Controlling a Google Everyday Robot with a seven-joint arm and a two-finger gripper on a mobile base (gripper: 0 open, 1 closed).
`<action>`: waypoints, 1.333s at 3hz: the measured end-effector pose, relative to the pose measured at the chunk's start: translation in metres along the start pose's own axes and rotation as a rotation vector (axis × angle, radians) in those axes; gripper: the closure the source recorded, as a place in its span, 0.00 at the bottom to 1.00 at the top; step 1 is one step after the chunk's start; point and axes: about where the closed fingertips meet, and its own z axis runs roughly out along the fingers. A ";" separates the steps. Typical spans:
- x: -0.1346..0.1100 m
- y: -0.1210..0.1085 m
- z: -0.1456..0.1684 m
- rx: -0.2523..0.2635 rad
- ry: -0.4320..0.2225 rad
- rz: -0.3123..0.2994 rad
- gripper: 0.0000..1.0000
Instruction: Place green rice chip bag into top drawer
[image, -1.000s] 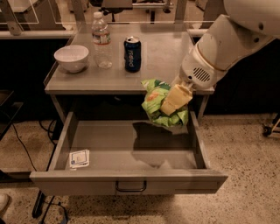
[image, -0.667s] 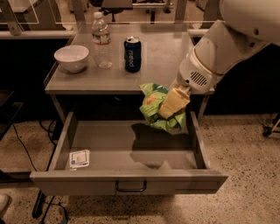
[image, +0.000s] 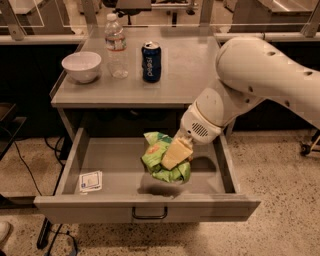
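1. The gripper (image: 175, 152) hung over the open drawer (image: 120, 162), a little right of its middle, fingers clamped on the bag (image: 153, 154).
2. The crumpled bag hung over the drawer floor, with its shadow under it toward the front edge.
3. A card (image: 91, 181) lay in the drawer's front-left corner.
4. On the table (image: 190, 75), a bowl (image: 81, 66), bottle (image: 116, 46) and can (image: 151, 61) stood in the front part.

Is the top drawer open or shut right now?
Open: the top drawer is pulled out, its grey floor exposed; the gripper holds the green rice chip bag over it.
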 end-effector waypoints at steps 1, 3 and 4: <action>0.000 0.000 0.000 0.000 0.000 0.000 1.00; 0.011 -0.019 0.027 0.039 -0.022 0.089 1.00; 0.016 -0.035 0.035 0.056 -0.024 0.112 1.00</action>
